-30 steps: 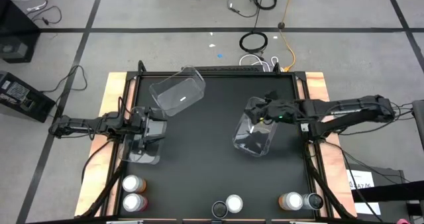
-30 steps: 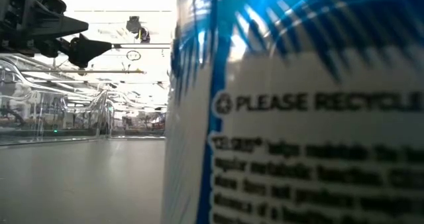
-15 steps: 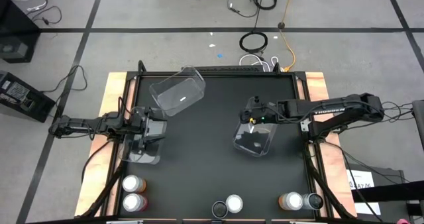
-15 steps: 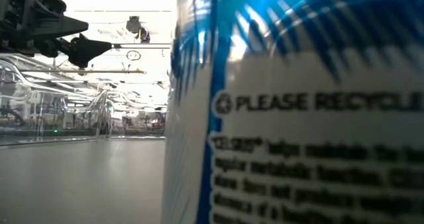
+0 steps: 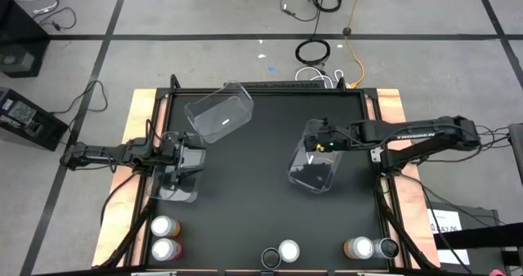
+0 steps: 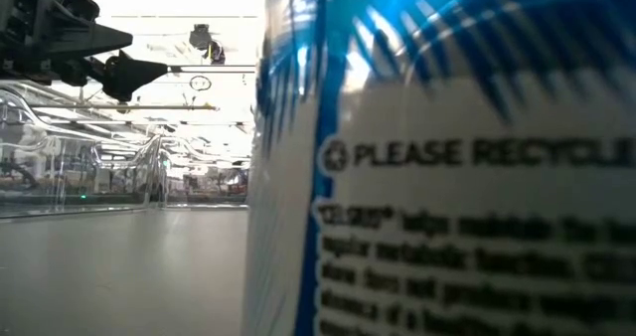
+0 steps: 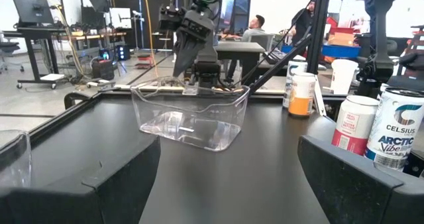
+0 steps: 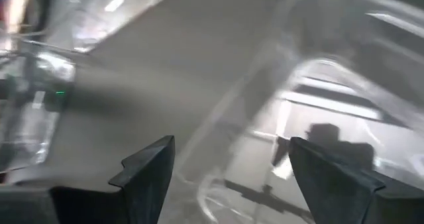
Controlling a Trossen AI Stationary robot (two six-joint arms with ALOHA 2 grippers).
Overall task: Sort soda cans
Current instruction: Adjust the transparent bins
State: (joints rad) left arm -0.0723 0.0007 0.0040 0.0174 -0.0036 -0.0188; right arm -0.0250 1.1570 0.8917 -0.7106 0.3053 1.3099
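Observation:
Several soda cans with silver tops stand upright along the table's near edge: a pair at the left (image 5: 163, 236), a pair in the middle (image 5: 282, 252), and an orange one (image 5: 358, 247) beside a dark one (image 5: 386, 247). My right gripper (image 5: 315, 141) is open and hangs over the far rim of a clear bin (image 5: 315, 168). The left wrist view shows this gripper (image 7: 197, 68) pointing down at that bin (image 7: 192, 118). My left gripper (image 5: 193, 158) is open, level, and waits at another clear bin (image 5: 174, 186). My right gripper comes at the clear bin's far rim (image 8: 225, 111) from above with its fingers spread. I cannot tell whether either finger touches the rim.
A third clear bin (image 5: 219, 113) sits tilted at the far left of the black mat. A white and blue can (image 6: 447, 157) stands right in front of the low camera and blocks most of that view. Wooden table edges frame the mat (image 5: 245, 194).
My right gripper swung a little toward the table's left over its bin, then came back toward the right. The bin and the cans stayed where they were.

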